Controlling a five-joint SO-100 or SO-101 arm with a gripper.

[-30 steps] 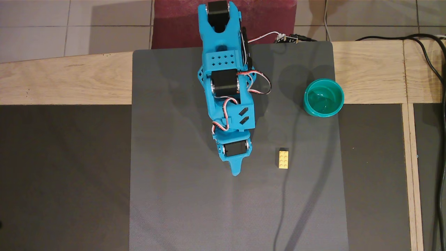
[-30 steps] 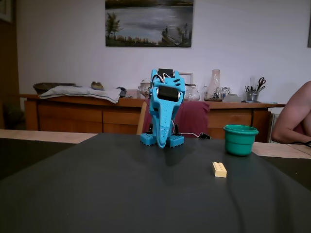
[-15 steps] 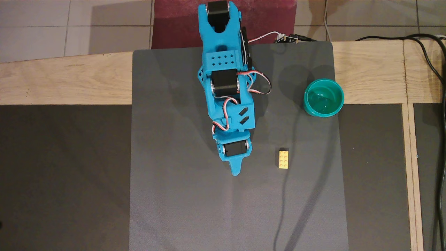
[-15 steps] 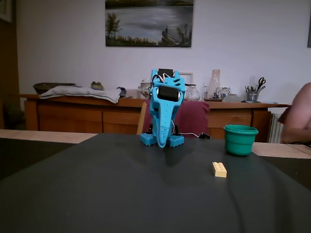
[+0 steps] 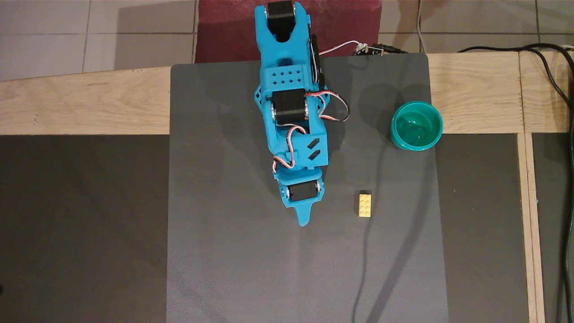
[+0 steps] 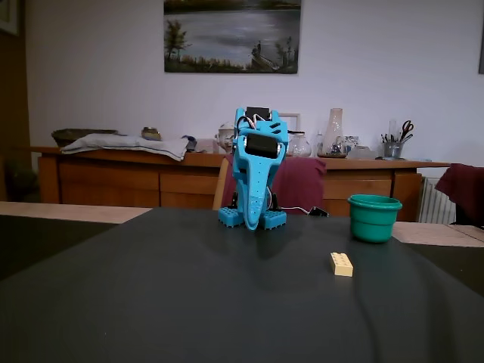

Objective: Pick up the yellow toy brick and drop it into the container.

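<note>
Saw dark grey mat [image 5: 233,251] over wooden table [image 5: 80,103]; fixed view alone showed sideboard [image 6: 113,178] and lake painting [image 6: 232,35]. My blue arm sat folded, gripper [image 5: 303,220] pointing down, jaws together. Small yellow studded plastic brick [image 5: 365,204] lay on mat right of gripper in both views, apart. Round teal plastic cup [image 5: 417,125] stood farther back.

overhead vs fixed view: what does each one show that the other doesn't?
Only the overhead view shows the inside of the container, which looks empty, the 2x4 studs on the yellow toy brick and the black cables at the table's right edge. Only the fixed view shows the room behind: a painting, a wooden sideboard and how tall the folded arm stands. Both show the brick lying free on the dark mat, apart from the container, with the blue hand pointed down and holding nothing.
</note>
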